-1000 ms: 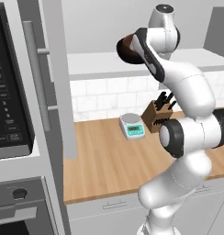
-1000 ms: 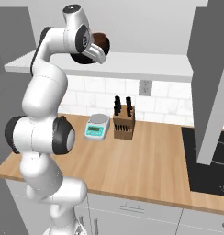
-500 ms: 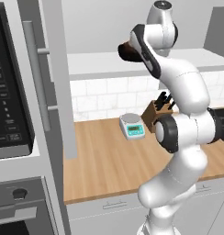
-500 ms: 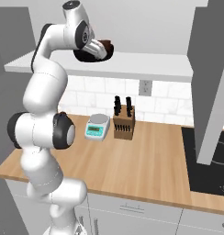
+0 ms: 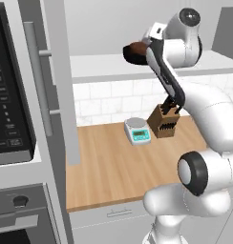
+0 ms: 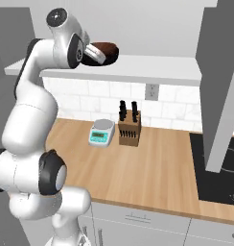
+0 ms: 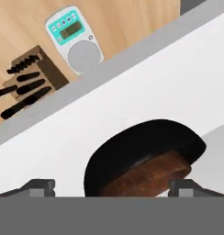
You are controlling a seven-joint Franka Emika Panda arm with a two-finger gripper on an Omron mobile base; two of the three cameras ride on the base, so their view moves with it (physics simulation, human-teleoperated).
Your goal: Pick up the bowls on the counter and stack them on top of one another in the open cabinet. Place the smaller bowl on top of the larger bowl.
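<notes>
Your arm reaches up to the open cabinet [image 5: 109,66], its jaws [image 7: 109,186] spread around the brown bowl [image 7: 148,176]; whether they grip it, you cannot tell. The brown bowl sits inside the black bowl [image 7: 132,147] on the white cabinet shelf. Below, on the wooden table [image 6: 152,168], 1 scale [image 6: 101,132] stands beside 1 knife block [image 6: 129,129].

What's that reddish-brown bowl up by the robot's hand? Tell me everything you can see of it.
The reddish-brown bowl is round, smooth and matte-looking, slightly narrower than the glossy black bowl under it. In the hand view it sits low inside the black bowl's rim, on the pale cabinet shelf. The gripper is right at it, fingertips on either side; whether they grip it cannot be told.
</notes>
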